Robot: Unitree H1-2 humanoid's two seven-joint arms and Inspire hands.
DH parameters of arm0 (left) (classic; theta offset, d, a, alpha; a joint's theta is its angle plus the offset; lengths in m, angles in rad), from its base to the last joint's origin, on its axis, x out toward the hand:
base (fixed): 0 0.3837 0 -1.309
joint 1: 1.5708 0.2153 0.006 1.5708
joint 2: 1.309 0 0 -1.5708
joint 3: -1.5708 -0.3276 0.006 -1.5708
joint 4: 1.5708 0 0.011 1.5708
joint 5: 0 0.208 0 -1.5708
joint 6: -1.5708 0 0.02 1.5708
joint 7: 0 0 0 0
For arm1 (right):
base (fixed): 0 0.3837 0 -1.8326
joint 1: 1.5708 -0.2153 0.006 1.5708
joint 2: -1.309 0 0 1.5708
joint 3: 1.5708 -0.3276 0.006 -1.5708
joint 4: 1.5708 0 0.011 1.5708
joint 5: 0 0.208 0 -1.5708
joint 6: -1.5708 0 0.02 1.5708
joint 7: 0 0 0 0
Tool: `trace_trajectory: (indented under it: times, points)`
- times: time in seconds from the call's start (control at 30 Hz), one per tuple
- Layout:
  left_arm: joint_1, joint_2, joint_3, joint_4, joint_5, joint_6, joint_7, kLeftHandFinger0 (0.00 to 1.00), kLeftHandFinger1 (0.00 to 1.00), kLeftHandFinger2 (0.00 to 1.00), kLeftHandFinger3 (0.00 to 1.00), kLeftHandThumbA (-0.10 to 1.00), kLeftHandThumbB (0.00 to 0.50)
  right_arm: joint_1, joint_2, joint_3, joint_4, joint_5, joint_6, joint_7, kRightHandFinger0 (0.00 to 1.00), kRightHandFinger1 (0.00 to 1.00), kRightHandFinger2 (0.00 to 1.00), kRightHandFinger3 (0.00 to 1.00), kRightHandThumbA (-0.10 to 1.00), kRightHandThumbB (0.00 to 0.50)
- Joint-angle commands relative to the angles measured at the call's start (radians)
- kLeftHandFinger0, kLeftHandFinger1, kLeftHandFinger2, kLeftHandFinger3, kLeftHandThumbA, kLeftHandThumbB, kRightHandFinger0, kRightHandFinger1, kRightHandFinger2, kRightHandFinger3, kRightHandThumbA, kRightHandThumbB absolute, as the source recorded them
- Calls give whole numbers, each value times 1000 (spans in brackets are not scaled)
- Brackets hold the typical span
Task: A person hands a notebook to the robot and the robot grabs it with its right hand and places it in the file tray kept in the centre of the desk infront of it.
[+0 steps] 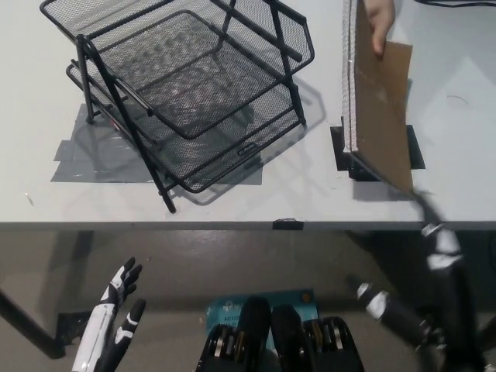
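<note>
A brown spiral-bound notebook [384, 101] stands on edge over the right side of the white desk [457, 155]. A person's hand [380, 23] holds it from the top. My black right hand [434, 302] rises from the bottom right, open, its fingers spread; one fingertip [425, 203] reaches up to the notebook's lower corner, and nothing is gripped. The black wire-mesh file tray [232, 155], with stacked tilted tiers, stands at the desk's centre-left and holds nothing. My white left hand [116, 318] rests open at the lower left, below the desk's edge.
Grey tape patches [85, 159] lie under the tray. A black tape mark [341, 151] sits under the notebook. The desk's front edge [155, 225] runs across the picture's middle, with floor below it.
</note>
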Motion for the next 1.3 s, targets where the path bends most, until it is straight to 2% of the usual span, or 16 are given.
trace_trajectory:
  times: [0.0,0.13,0.23,0.33,0.43,0.5,0.7,1.0,1.27]
  points:
    - [7,9,6,-30,27,-65,28,1000,1000,1000,1000,925,269,-129,62,-80,-177,-208,-10,-101,1000,1000,1000,1000,1000,276]
    - [6,9,9,-30,27,-66,27,1000,1000,1000,1000,919,266,-192,102,-111,-180,-241,39,-92,1000,1000,1000,1000,1000,311]
    - [5,9,9,-36,34,-53,24,999,1000,1000,1000,932,276,-249,121,-128,-146,-244,56,-92,1000,1000,1000,1000,1000,313]
    - [1,9,10,-30,26,-67,20,1000,1000,1000,1000,917,263,-279,125,-138,-100,-261,68,-99,1000,1000,1000,1000,984,321]
    - [-7,9,12,-29,30,-68,21,1000,1000,1000,1000,919,269,-333,106,-148,10,-278,70,-133,1000,1000,1000,1000,916,334]
    - [-10,11,12,-33,29,-64,18,1000,1000,1000,1000,917,264,-356,103,-151,68,-302,92,-147,1000,1000,1000,1000,944,344]
    - [-21,9,10,-29,28,-60,14,1000,1000,1000,1000,926,273,-415,68,-147,255,-303,85,-209,1000,1000,1000,1000,898,347]
    - [-33,14,9,-18,38,-77,16,1000,1000,1000,1000,937,264,-471,33,-94,407,-323,82,-253,1000,1000,1000,1000,993,366]
    - [-42,16,7,-14,30,-68,7,1000,1000,1000,1000,944,276,-594,-6,-108,549,-277,98,-313,1000,1000,1000,1000,952,364]
